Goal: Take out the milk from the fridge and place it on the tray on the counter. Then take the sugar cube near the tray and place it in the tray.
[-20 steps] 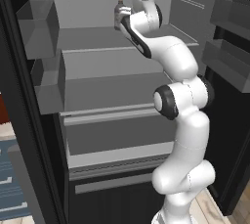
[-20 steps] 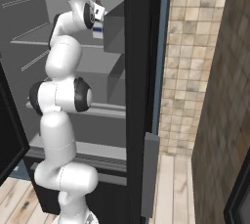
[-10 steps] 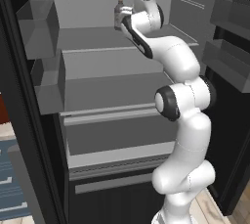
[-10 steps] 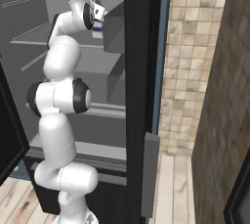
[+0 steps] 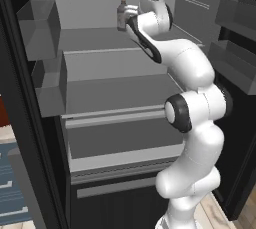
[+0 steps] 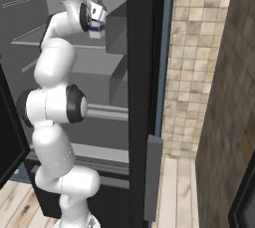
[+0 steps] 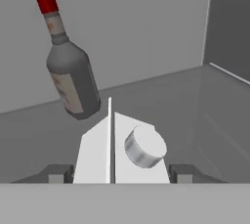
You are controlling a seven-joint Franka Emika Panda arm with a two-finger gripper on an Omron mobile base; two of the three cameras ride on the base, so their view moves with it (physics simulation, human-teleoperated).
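While gripped, white gable-top milk shows a grey round cap.

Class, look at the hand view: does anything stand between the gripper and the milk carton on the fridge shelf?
Nothing visible does. The milk sits directly between the fingertips of the gripper; the bottle stands behind it, farther back on the shelf.

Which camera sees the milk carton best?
The hand view: the milk sits close up between the tool tips, with its white gable top and round cap. The right base view shows its blue band. In the left base view the arm covers it.
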